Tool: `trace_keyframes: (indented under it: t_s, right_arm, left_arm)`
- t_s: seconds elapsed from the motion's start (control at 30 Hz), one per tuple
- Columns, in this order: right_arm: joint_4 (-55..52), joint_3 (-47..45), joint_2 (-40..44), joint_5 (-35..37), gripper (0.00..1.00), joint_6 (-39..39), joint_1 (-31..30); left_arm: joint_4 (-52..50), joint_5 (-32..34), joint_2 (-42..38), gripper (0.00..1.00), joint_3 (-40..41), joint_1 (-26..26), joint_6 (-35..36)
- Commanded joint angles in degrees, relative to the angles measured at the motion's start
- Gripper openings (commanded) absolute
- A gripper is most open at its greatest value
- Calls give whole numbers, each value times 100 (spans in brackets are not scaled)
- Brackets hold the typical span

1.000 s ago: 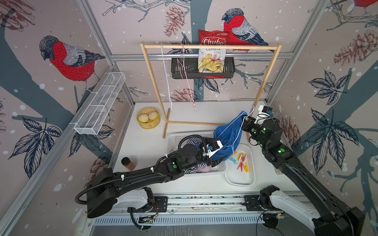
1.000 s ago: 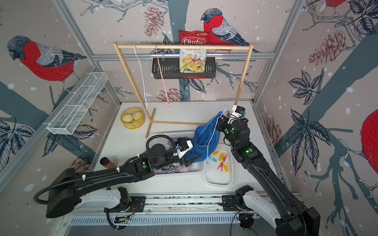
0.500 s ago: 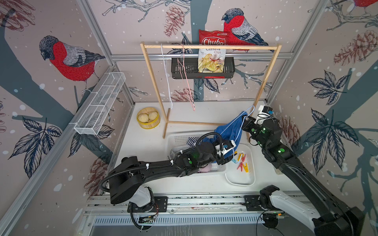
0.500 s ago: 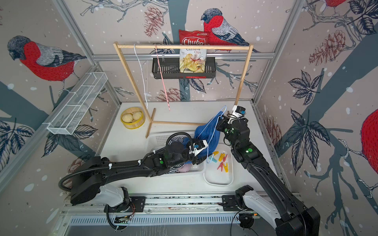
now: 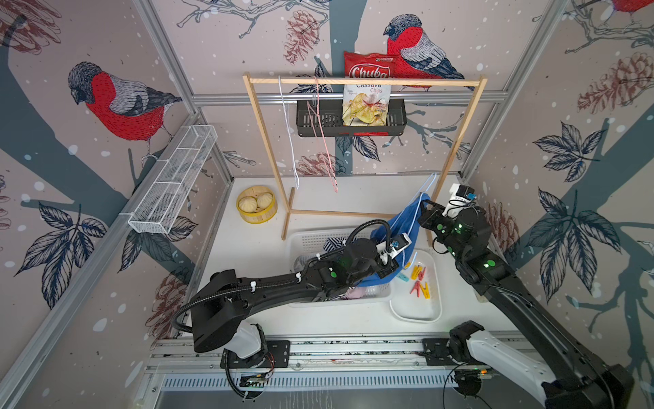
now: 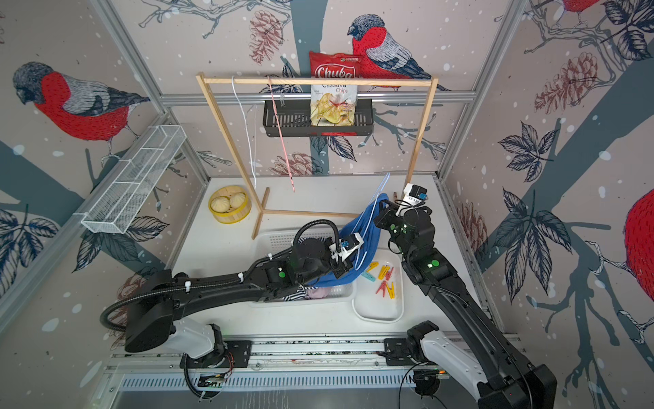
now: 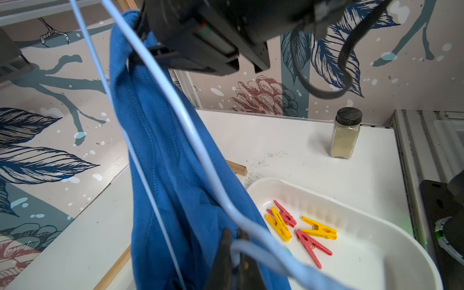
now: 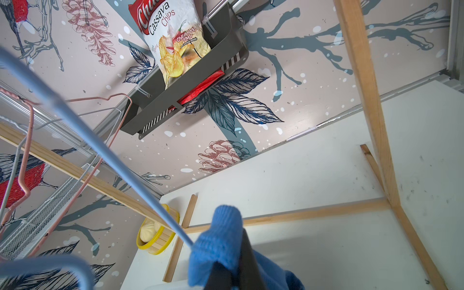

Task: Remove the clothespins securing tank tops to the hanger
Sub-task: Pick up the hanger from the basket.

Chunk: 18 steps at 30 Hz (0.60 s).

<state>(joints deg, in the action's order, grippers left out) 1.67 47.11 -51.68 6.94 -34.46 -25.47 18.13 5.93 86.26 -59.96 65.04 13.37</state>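
Left wrist view shows my left hand [image 7: 236,256] shut tight on the pale blue hanger [image 7: 175,100], low down, right beside the blue tank top [image 7: 160,150]. My right hand [image 8: 232,266] pinches the top of that blue tank top, where the cloth goes over the hanger wire. The top hangs in the air between my two hands, over the right side of the desk [image 5: 254,255].

In both top views the clothespins [image 5: 417,273] lie in a white tray [image 5: 416,308] near the front right corner of the desk. Some are yellow, some are red, and one is teal. They lie close together in a little bunch.

Just beside the tray sits a white basket [image 5: 311,235]. A striped tank top [image 5: 332,242] and a pink tank top [image 5: 357,292] lie inside it.
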Motion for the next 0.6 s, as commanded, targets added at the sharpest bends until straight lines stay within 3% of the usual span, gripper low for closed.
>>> trace_keyframes:
  t_s: [0.0,0.17,0.33,0.43,0.57]
  right_arm:
    - [123,7,81,-221,0,-74,-27]
    - [157,72,286,-312,0,-118,-54]
    - [445,371,146,-489,0,-215,-335]
    - [521,777,-216,-305,0,-71,-862]
    - [604,1368,-852,-130,0,143,-1636]
  left_arm:
    - [-1185,-261,-146,0,-666,1,103]
    - [-3381,-527,-490,0,-1978,-105,200]
    - [-5043,-1285,-950,0,-3163,-590,-296]
    - [-5684,-889,-1240,0,-3679,-631,-441]
    - [-5774,48,-1950,0,-3746,-658,-662]
